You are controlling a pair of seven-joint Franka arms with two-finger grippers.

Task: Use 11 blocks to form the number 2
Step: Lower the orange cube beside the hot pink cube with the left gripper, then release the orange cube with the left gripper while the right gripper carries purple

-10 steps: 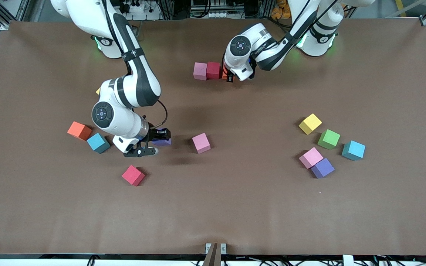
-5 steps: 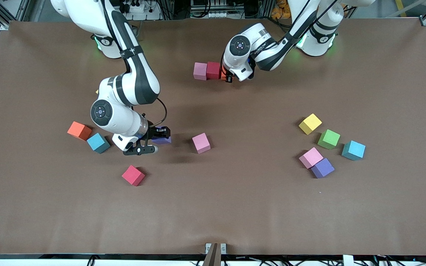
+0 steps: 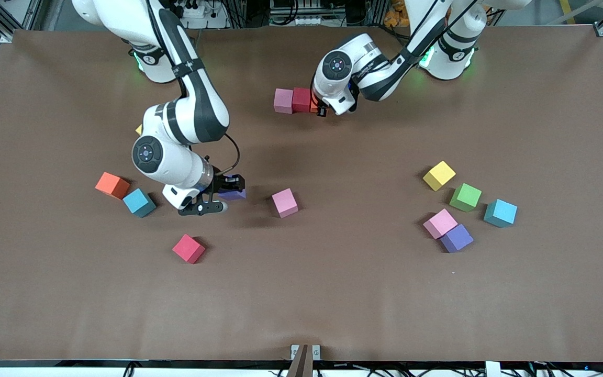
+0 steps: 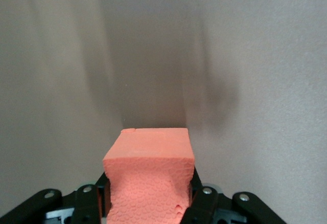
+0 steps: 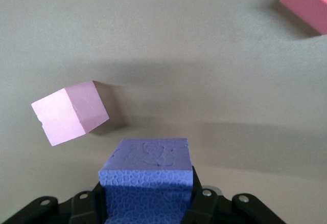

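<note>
Now that the right claw (image 3: 228,187) has lifted and drifted a little toward the middle of the surface (image 3: 333,293) over the last second, it carries a purple block (image 5: 146,183) clamped between its fingers, over the bare stretch beside a loose pink block (image 3: 285,202). The left claw (image 3: 318,106), clamped on an orange block (image 4: 150,178), has edged closer to the red block (image 3: 301,99) and pink block (image 3: 283,100) lying in a row near the edge where the arms stand. To my eye the number 2's top row is about to close. Other blocks lie scattered toward both ends.
</note>
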